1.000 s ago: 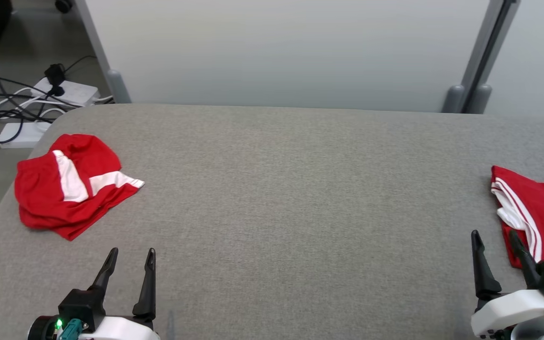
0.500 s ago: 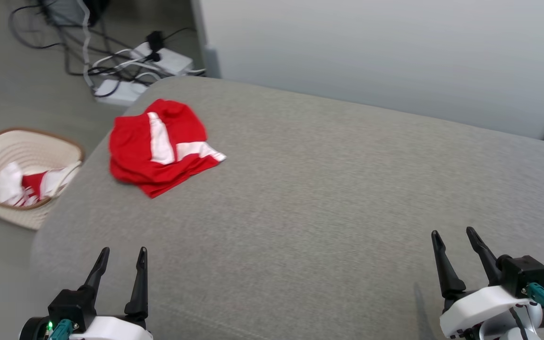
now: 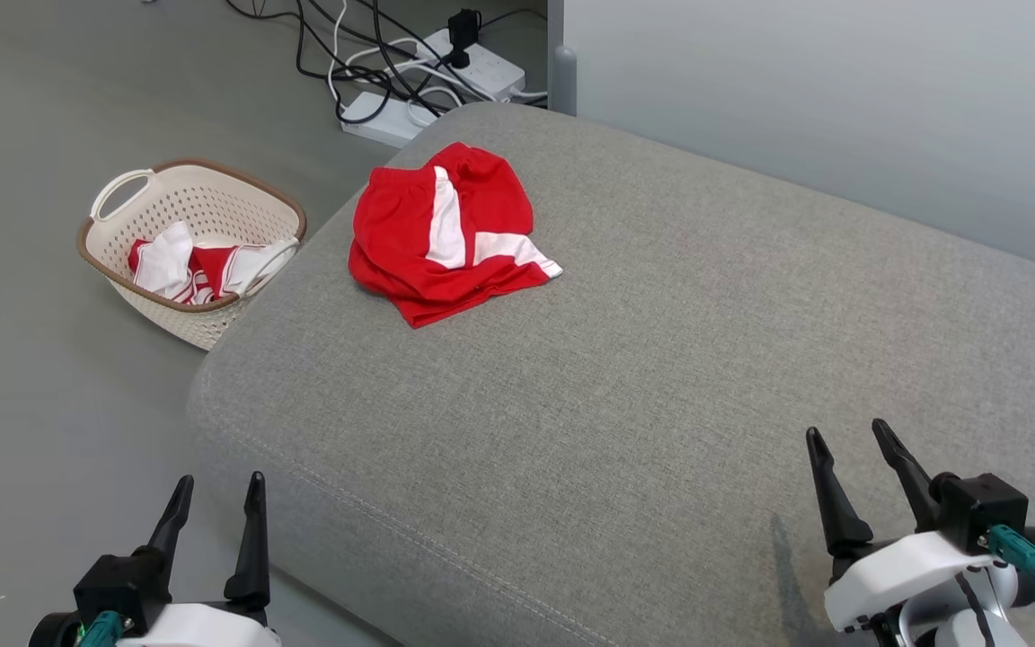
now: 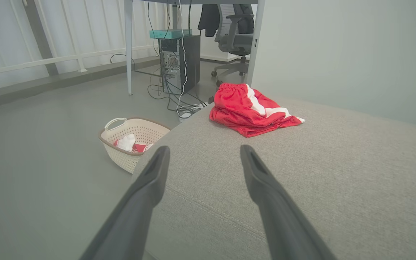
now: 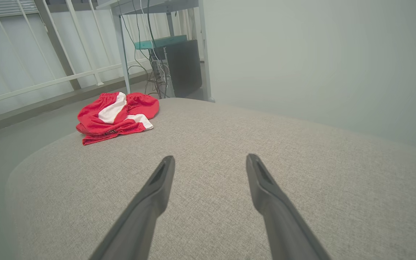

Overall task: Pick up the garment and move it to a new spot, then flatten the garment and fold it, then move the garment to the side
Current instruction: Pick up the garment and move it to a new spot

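Released and empty, the left gripper [image 3: 219, 479] at lower left and the right gripper [image 3: 845, 429] at lower right flank the grey cushion [image 3: 661, 359], the crumpled red-and-white garment [image 3: 441, 234] lying upper centre, well apart from both, near a basket [image 3: 212, 166].

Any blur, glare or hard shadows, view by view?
Head view: sharp, soft even light, faint shadow beside the right gripper on the cushion. Left wrist view: fingers soft near the bottom edge. Right wrist view: no glare, red shorts sharp, fingers soft.
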You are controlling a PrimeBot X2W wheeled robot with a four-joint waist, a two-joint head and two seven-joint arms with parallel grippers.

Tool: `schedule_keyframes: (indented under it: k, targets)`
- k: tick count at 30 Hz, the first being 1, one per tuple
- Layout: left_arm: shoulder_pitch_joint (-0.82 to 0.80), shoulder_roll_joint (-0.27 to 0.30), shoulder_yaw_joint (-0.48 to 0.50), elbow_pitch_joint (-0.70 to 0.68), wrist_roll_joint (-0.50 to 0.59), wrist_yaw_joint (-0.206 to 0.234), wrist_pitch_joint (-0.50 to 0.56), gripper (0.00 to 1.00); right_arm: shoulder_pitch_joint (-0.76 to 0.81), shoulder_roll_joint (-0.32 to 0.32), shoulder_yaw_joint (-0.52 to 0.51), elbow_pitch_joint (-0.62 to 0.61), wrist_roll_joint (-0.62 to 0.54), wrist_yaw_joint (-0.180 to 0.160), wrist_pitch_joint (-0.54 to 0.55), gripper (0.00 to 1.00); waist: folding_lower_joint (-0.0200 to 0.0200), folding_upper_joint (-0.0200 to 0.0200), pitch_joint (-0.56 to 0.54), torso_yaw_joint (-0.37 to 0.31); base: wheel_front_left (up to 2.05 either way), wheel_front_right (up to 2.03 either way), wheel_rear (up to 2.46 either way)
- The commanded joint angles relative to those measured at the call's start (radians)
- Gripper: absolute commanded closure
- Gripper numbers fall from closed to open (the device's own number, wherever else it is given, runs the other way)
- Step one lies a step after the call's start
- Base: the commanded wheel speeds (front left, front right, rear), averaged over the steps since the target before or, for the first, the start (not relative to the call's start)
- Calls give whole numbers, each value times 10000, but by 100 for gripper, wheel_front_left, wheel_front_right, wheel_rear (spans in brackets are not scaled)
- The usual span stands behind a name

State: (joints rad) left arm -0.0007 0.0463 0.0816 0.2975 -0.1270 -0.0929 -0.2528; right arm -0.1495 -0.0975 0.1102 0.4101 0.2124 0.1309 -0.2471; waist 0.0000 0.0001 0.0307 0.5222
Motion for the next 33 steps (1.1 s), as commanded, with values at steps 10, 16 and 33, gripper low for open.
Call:
schedule_keyframes:
  k: [10, 16, 33]
  targets:
    - [-1527, 371, 502, 710, -1148, -306, -90, 0, -616, -235, 345, -247, -5, -2, -22, 0, 0, -1, 609, -769, 0, 0, 0]
    - [-3062, 1279, 249, 1816, -1732, -366, 1, 0, -811, -299, 402, -429, -68, -2, 116, 0, 0, -1, 1117, -1523, 0, 0, 0]
    - [-7208, 3816, -1358, 4735, -3991, -376, 1261, 0, -1658, -480, 816, -1339, -346, -2, 529, 0, 0, -1, 2981, -3173, 0, 0, 0]
